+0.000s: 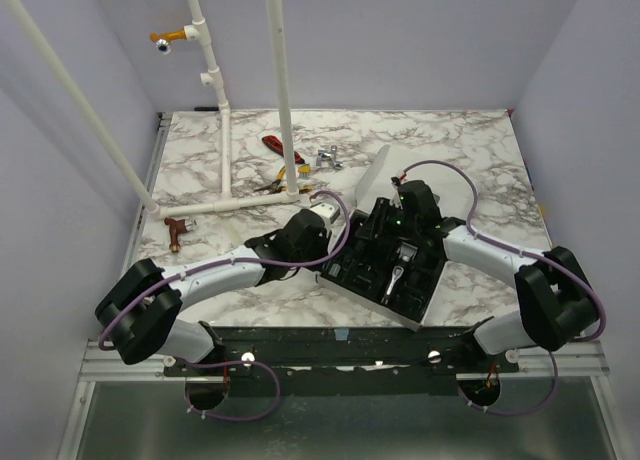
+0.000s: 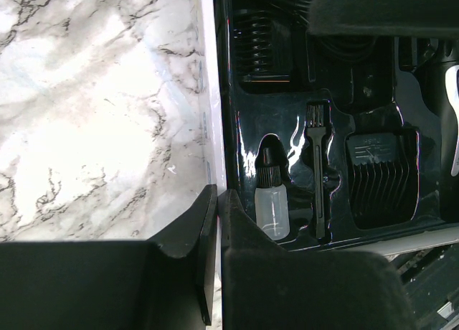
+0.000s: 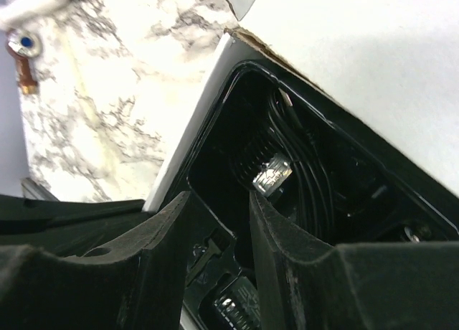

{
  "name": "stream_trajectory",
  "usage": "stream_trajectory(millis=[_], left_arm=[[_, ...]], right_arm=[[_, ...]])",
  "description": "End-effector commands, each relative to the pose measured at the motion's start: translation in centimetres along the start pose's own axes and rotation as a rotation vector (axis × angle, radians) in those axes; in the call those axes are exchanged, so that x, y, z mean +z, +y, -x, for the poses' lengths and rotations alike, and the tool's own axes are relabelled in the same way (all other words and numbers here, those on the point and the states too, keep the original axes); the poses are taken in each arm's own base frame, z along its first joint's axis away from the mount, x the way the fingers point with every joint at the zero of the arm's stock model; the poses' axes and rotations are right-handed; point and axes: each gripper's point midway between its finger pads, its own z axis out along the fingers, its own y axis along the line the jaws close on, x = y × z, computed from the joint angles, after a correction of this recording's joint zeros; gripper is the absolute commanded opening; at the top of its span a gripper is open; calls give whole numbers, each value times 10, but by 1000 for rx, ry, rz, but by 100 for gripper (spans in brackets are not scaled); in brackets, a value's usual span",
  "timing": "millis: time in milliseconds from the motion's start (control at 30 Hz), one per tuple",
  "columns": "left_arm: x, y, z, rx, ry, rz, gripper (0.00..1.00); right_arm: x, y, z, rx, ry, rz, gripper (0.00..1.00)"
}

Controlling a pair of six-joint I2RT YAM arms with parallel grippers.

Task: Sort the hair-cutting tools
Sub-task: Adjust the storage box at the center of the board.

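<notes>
A reddish-brown T-shaped piece (image 1: 177, 230) is seen at the far left of the marble table (image 1: 480, 160), beside a white pipe frame (image 1: 222, 130). Red-handled tools (image 1: 273, 143) and yellow-handled tools (image 1: 281, 183) are laid by the frame's foot.

Right of these, the left gripper (image 2: 219, 201) is pictured closed on the left wall of a white box (image 2: 210, 93), the thin card being pinched between its fingertips. The box, its lid (image 1: 375, 175) thrown back, is set at an angle in the middle of the table. It is filled by a black moulded tray (image 2: 229, 93), in which the hair-cutting tools are lodged.

In the left wrist view, a small clear bottle (image 2: 272, 201) with a black cap is bedded in the nearest pocket. Just beside it a slim black brush (image 2: 318, 179) is laid lengthwise, and next along a black comb guard (image 2: 380, 176) is seated in its own recess. A second guard (image 2: 262, 39) is held in the pocket beyond the bottle. Raised marks are borne by the comb guard, but they are too blurred to be read. A slim, mostly silver clipper is shown near the tray's middle.

At the right, the right gripper (image 3: 219, 208) is poised over the tray's far compartment, its fingers set apart and the tray's depths seen through the gap. Black cord (image 3: 308, 172) and a silver part (image 3: 272, 173) are lit below, the latter's marking illegible.
</notes>
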Motion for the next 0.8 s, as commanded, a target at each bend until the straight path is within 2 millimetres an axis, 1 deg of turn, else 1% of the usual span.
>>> stream_trajectory(millis=[0,167,267,433,500,600,700,767], left_arm=[[-4,11,-78,55,258,26,0],[-4,9,-79,58,254,21,0],[-4,9,-80,58,253,20,0],[-4,8,-81,59,260,19,0],[-3,12,-80,62,251,45,0],[-3,12,-79,67,248,46,0],[-3,12,-78,73,244,44,0],[-3,12,-77,75,243,44,0]], right_arm=[[11,-2,-3,-75,47,-21,41],[17,-9,-2,-136,29,-36,43],[21,-16,-1,-169,23,-75,44],[31,-20,-12,-228,55,-110,45],[34,-25,-15,-266,60,-156,46],[35,-28,-15,-300,58,-197,47],[33,-27,-14,-326,55,-206,53],[32,-28,-13,-352,50,-239,55]])
